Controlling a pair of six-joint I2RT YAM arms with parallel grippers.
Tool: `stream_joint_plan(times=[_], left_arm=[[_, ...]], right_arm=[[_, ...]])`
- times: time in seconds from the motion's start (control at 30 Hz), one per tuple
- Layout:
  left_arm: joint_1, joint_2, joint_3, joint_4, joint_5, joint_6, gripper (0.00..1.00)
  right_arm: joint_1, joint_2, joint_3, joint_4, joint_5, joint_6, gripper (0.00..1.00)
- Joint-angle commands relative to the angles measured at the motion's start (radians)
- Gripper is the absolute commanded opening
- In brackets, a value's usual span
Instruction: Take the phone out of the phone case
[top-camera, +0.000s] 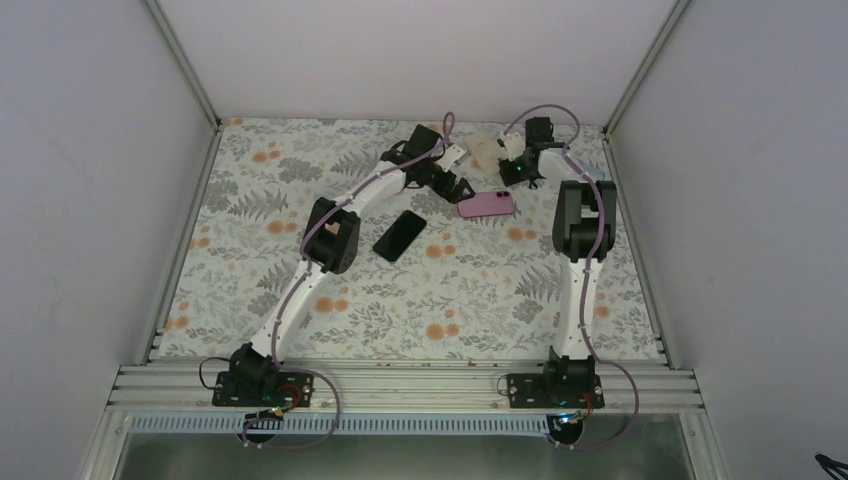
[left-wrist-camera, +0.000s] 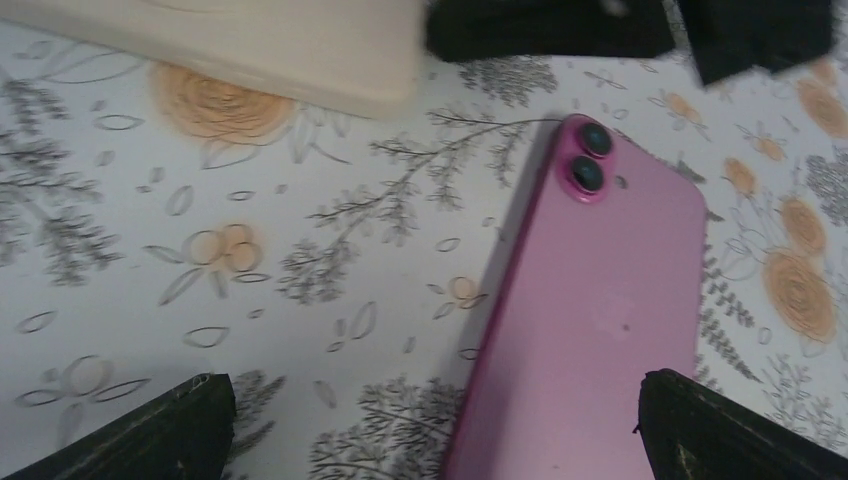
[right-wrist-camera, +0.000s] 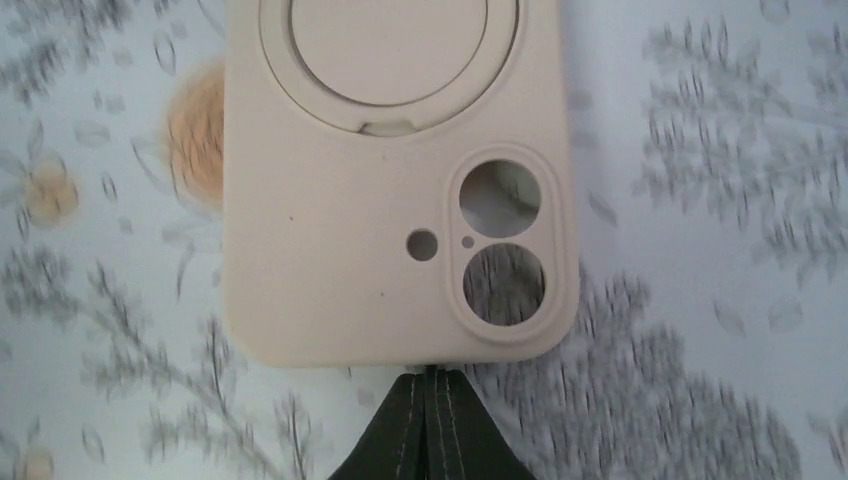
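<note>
The pink phone (left-wrist-camera: 600, 320) lies bare and back-up on the floral table, its two lenses at the far end; it also shows in the top view (top-camera: 487, 205). My left gripper (left-wrist-camera: 430, 400) is open and empty just above it, with one finger over the phone's right edge; in the top view the left gripper (top-camera: 462, 188) is just left of the phone. The cream phone case (right-wrist-camera: 390, 200) is empty, and the tablecloth shows through its camera holes. My right gripper (right-wrist-camera: 430, 385) is shut on the case's near rim. The case also shows at the back (top-camera: 487, 150), with the right gripper (top-camera: 503, 157) beside it.
A black phone (top-camera: 399, 235) lies screen-up to the left of the pink one. A light blue object (top-camera: 592, 170) sits by the right wall behind the right arm. The cream case's edge (left-wrist-camera: 250, 50) and black parts of the right gripper (left-wrist-camera: 550, 25) are just beyond the left gripper.
</note>
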Motion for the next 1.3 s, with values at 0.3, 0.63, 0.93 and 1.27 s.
stream_joint_plan(times=[0.3,0.63,0.93,1.27], left_arm=[[-0.099,0.048,-0.096,-0.301,0.196,0.149,1.00],[-0.177,0.031,-0.109,-0.611,0.294,0.430,1.00],[-0.174,-0.055,-0.182,-0.606,0.290,0.457,1.00],[-0.045,-0.489,-0.276,-0.497,-0.071,0.447,1.00]], right_arm=[[0.020,0.154,0.155,-0.254,-0.153,-0.028,0.04],[0.020,0.057,0.054,-0.267,-0.152,-0.052,0.04],[-0.029,-0.084,-0.043,-0.177,-0.164,-0.025,0.04],[-0.072,-0.464,-0.179,-0.176,-0.254,-0.142,0.97]])
